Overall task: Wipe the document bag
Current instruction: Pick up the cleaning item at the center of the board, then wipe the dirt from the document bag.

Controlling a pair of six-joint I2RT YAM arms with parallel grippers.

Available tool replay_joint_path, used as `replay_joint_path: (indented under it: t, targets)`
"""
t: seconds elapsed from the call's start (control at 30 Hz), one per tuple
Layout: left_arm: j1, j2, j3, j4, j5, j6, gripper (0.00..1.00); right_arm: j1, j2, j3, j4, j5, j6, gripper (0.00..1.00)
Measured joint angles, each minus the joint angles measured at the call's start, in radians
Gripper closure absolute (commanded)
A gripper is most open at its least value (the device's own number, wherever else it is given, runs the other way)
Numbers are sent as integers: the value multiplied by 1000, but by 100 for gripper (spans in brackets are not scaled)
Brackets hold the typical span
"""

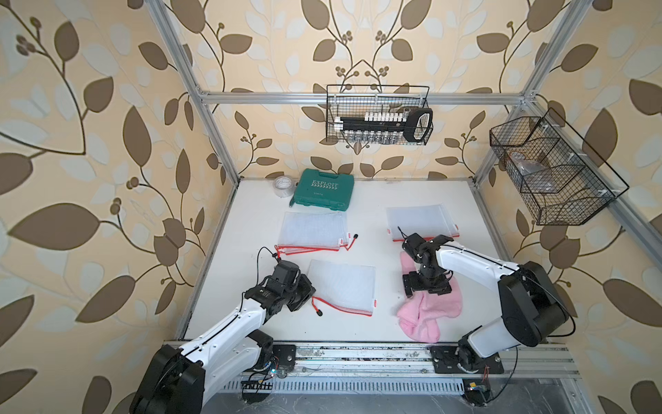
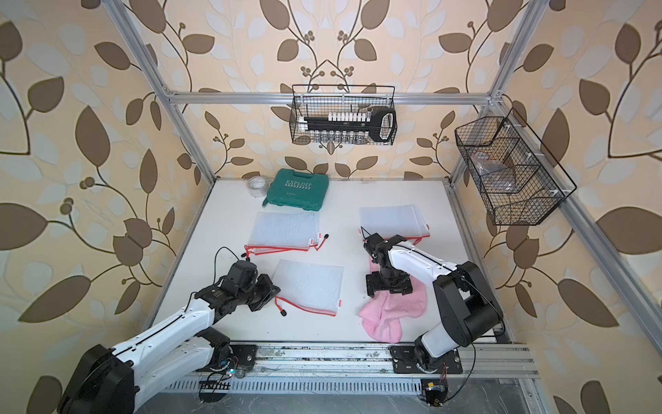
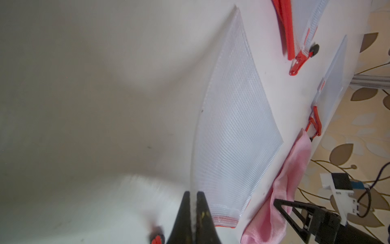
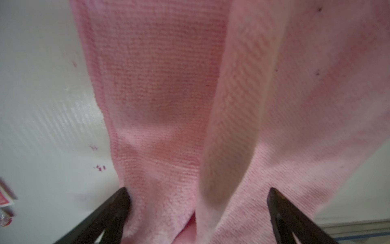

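My left pincer [image 3: 193,194] is pinched shut on the edge of the document bag [image 3: 234,126], probably light, slick and floppy, lying on the surface [image 1: 256,225], while my right pincer [image 4: 198,190] gapes wide, empty, astride a graspable raised fold of the soft pink cloth [image 4: 160,84].

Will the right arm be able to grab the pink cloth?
Probably yes. The right gripper hangs open right over the cloth, with a fold between its jaws and nothing in the way.
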Motion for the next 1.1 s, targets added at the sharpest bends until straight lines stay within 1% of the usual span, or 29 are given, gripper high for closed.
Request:
replay_joint_path:
  t: [0.07,0.2,0.3,0.33,0.43,0.5,0.6,0.7,0.8,0.9,0.97,1.1]
  targets:
    - [-13,28,-11,28,-18,-6,100,0,0,-18,33,-30,16,23]
    - [-40,87,-27,93,-35,-23,100,0,-2,-81,94,-93,47,60]
    - [-59,120,-29,130,-47,-34,100,2,-12,-100,104,-116,62,95]
    - [-64,127,-29,143,-48,-35,100,3,-18,-101,109,-123,64,100]
    - [-74,143,-29,169,-49,-39,100,11,-47,-88,93,-126,66,100]
    - [-81,152,-28,183,-50,-39,100,26,-77,-35,49,-116,63,100]
    - [-85,166,-26,201,-49,-39,100,79,-121,118,8,-103,48,100]
    - [-90,173,-25,210,-50,-39,100,141,-112,272,24,-150,27,100]
    - [-91,185,-19,215,-49,-39,100,202,-18,377,85,-241,13,100]
    - [-91,207,-6,220,-47,-39,100,274,141,453,190,-354,6,100]
    - [-91,218,-1,225,-47,-39,100,319,257,497,281,-457,11,100]
    - [-91,222,3,225,-47,-39,100,382,452,585,415,-627,34,100]
